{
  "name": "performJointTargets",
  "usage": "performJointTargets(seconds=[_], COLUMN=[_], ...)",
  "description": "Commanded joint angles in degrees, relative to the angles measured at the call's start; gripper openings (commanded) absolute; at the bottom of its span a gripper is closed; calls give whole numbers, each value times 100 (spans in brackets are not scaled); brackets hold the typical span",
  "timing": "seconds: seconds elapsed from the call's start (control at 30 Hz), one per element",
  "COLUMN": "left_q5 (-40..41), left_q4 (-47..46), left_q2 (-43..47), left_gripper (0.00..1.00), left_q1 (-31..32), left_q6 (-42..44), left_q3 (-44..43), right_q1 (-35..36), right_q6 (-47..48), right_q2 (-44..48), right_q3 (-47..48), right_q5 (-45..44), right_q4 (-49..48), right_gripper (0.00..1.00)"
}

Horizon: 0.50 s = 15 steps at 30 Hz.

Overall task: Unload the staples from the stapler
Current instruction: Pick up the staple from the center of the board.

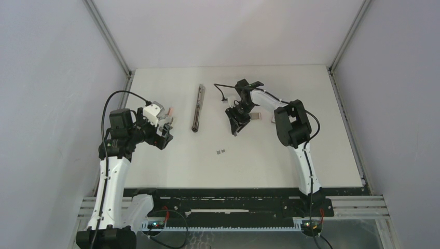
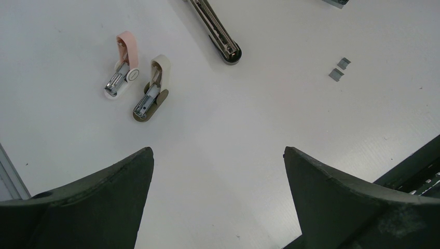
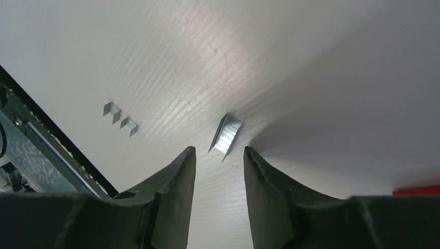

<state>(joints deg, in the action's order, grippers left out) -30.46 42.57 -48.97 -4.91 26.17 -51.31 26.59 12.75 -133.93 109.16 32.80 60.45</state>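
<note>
The right claw [image 3: 219,153] sits low on the table [image 1: 311,155], jaws narrow but not yet pinching the staples [image 3: 225,135] just ahead, likely to grab them; the stapler [image 1: 198,108] lies near the far edge, and the left claw [image 2: 218,150] hangs wide.

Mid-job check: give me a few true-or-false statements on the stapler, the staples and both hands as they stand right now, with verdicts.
1. The left hand is open and holds nothing. True.
2. The stapler is in the right hand. False: it lies on the table, clear of both hands.
3. A staple strip lies on the table just ahead of the right hand's fingertips, not gripped. True.
4. No staples lie on the table. False: besides that strip, two small strips lie side by side nearer the arms' bases.
</note>
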Motion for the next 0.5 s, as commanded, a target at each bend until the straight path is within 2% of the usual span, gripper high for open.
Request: performJointTargets(seconds=[0.0,0.2,0.47], left_q5=[-162,-153,-153], left_q4=[-108,-110,-108], left_q2=[74,73,58], left_gripper=[100,100,100], left_q1=[-34,-30,-30], left_q6=[98,98,98], left_q3=[170,169,175], right_q1=[-41,32,128], right_q6=[-356,-510,-604], right_q2=[412,403,403], right_q3=[-89,-158,-195], right_q5=[-375,-800,-995], right_q4=[-403,-510,-551], right_gripper=[37,30,26])
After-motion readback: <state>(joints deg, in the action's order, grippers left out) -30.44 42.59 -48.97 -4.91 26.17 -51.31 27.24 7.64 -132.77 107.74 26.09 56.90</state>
